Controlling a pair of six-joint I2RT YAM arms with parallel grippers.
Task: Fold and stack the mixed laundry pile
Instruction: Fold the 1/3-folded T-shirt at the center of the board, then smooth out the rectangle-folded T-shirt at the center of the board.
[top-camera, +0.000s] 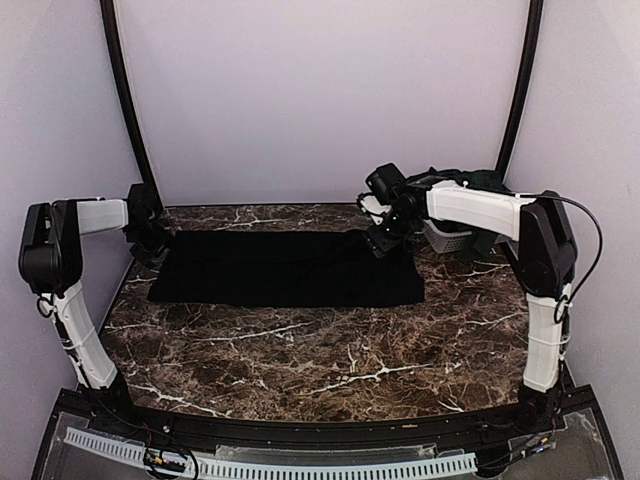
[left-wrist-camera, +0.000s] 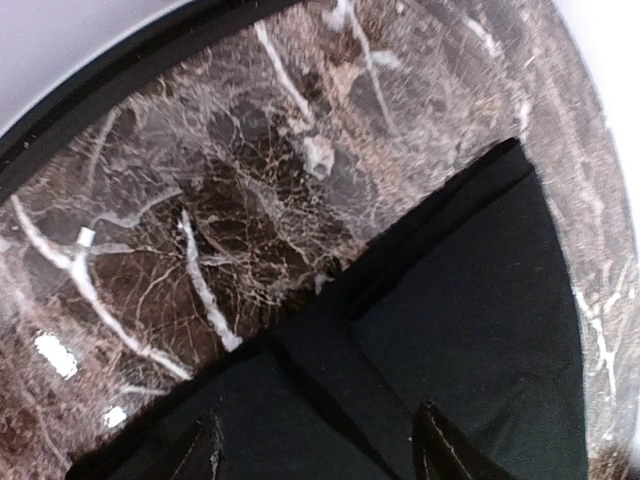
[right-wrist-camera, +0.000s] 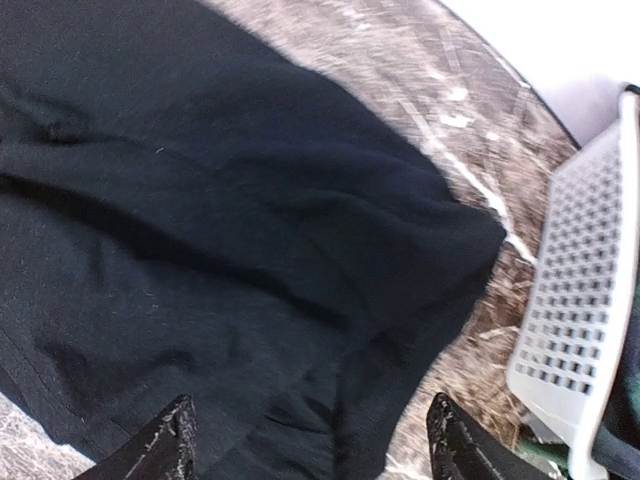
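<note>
A plain black cloth (top-camera: 290, 268) lies folded flat across the far half of the marble table, a long rectangle. My left gripper (top-camera: 150, 240) hangs open just over its far left corner; the wrist view shows both fingertips (left-wrist-camera: 205, 455) spread above the black cloth (left-wrist-camera: 470, 330) with nothing between them. My right gripper (top-camera: 385, 238) stands open over the far right corner, its fingertips (right-wrist-camera: 175, 440) apart above the cloth (right-wrist-camera: 220, 230). More dark laundry (top-camera: 485, 182) sits in the basket at the back right, mostly hidden.
A white slatted plastic basket (top-camera: 447, 237) stands at the back right behind the right arm, close beside the right gripper (right-wrist-camera: 580, 330). Brown marble table (top-camera: 320, 350) stretches toward the near edge. Black curved frame rails rise at both back corners.
</note>
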